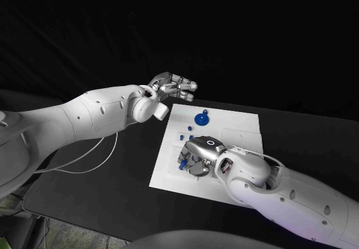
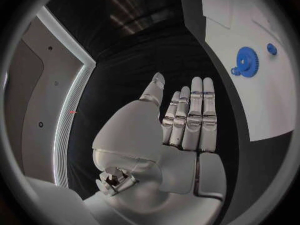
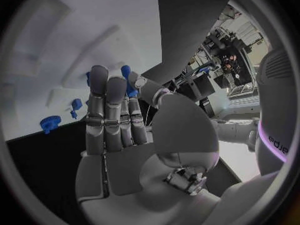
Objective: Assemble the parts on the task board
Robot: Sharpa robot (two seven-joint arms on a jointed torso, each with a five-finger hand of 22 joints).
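The desk (image 1: pixel 314 135) has a black, matt top that gives back no light. On it the task board (image 1: pixel 232 124) is a flat white plate with a smooth, dull finish, like painted plastic or sheet. The gear (image 1: pixel 201 119) and the other small parts (image 1: pixel 182 137) look like moulded blue plastic, evenly coloured with a slight sheen. The left robot hand (image 1: pixel 174 86) and the right robot hand (image 1: pixel 199 155) are silver-grey with a satin metallic look, smooth on the finger segments. Both arms (image 1: pixel 97 111) wear glossy white plastic shells. A thin white cable (image 1: pixel 105 155) has a smooth coating.
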